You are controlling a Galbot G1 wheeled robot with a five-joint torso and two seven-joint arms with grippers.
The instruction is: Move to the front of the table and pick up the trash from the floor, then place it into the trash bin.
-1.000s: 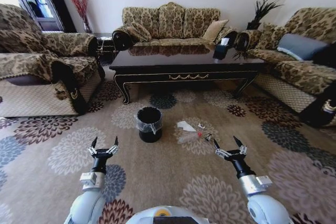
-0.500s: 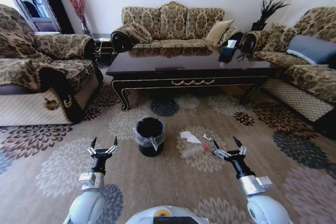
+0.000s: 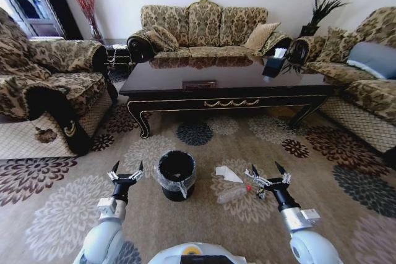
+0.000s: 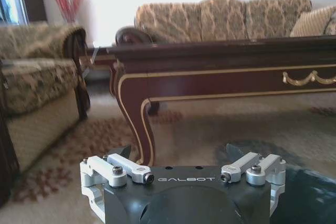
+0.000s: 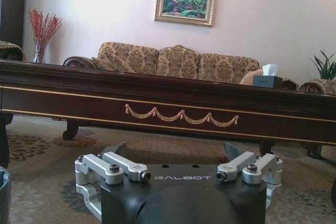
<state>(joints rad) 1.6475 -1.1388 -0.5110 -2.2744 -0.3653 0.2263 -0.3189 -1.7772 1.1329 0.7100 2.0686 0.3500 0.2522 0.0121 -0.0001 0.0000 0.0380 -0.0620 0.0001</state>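
Note:
The dark glossy table point(image 3: 223, 85) with its gold scroll apron stands straight ahead, and its apron also spans the right wrist view as the table point(image 5: 178, 111). On the floor point(image 3: 154, 221) before it stands the black trash bin point(image 3: 176, 174) with a clear bag over its rim. The trash lies just right of it: a white paper scrap point(image 3: 228, 174) and a clear bottle-like piece point(image 3: 234, 193). My left gripper point(image 3: 125, 170) hangs open left of the bin. My right gripper point(image 3: 267, 173) is open, just right of the trash. Neither holds anything.
Patterned sofas ring the table: one at the back point(image 3: 204, 26), an armchair on the left point(image 3: 43, 91) and a sofa on the right point(image 3: 365, 85). A tissue box point(image 3: 275, 63) sits on the table's right end. Open carpet lies around both grippers.
The whole head view has shifted: the camera has come closer to the table, so the bin and trash now sit lower, between the grippers. The left arm has shifted and turned slightly, the right arm keeps nearly the same pose, both with fingers open.

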